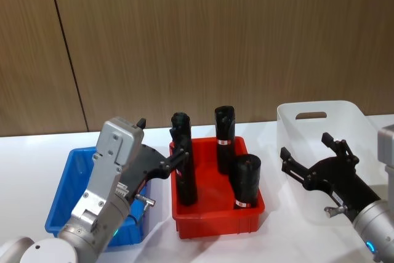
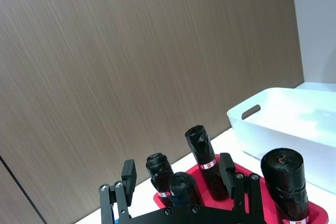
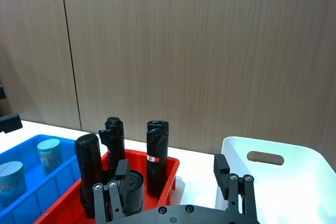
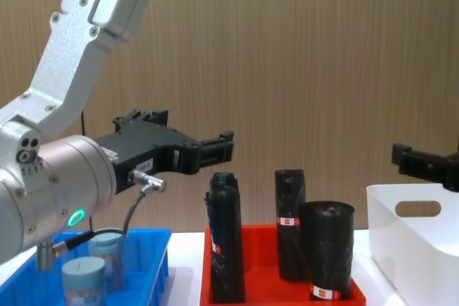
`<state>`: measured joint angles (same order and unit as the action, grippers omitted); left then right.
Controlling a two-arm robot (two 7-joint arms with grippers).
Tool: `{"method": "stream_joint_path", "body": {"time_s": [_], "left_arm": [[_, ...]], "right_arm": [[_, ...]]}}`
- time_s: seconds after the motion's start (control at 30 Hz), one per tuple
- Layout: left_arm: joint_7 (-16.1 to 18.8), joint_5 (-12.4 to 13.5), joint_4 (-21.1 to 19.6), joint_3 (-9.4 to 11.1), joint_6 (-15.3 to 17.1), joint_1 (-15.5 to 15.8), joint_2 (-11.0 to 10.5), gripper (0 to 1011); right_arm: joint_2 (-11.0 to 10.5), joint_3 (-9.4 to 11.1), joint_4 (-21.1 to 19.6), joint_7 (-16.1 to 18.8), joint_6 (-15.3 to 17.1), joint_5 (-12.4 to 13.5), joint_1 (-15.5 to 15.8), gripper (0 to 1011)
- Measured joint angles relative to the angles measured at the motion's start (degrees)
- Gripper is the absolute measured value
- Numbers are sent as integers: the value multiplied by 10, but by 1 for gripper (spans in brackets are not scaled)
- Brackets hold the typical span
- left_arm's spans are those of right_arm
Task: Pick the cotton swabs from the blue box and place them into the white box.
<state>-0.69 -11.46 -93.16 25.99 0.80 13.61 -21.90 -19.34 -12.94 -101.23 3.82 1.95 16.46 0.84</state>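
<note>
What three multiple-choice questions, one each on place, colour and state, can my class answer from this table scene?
1. The red tray stands: A between the blue box and the white box; B inside the white box; C left of the blue box.
2. The lids of the cotton swabs are: A red; B black; C pale blue-grey.
3. The right gripper has its jaws: A shut on a swab tub; B open, holding nothing; C shut on the tray's rim.
Answers: 1 A, the head view shows a box on each side; 2 C, seen in the right wrist view; 3 B, they stand apart with nothing between.
</note>
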Motion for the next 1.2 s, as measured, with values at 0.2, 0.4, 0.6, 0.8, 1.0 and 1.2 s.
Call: {"method": "stream_joint_path", "body": {"time_s": [0.2, 0.4, 0.6, 0.8, 1.0, 1.2], "left_arm": [[-10, 4, 4, -4, 6, 3, -3, 1004], [-11, 2, 8, -10, 21, 3, -7, 1004], [5, -17, 9, -19, 47, -3, -14, 1004], [26, -43, 7, -28, 75, -11, -21, 1004], [45, -72, 9, -37, 97, -20, -25, 1004], [59, -101, 18, -44, 110, -24, -27, 1004]], "right_arm": [[0, 0, 0, 0, 0, 0, 0, 1002], [0, 0, 0, 0, 0, 0, 0, 1002], [0, 0, 0, 0, 0, 0, 0, 1002], [0, 0, 0, 0, 0, 0, 0, 1002], [0, 0, 0, 0, 0, 0, 0, 1002], [0, 0, 0, 0, 0, 0, 0, 1002]]}}
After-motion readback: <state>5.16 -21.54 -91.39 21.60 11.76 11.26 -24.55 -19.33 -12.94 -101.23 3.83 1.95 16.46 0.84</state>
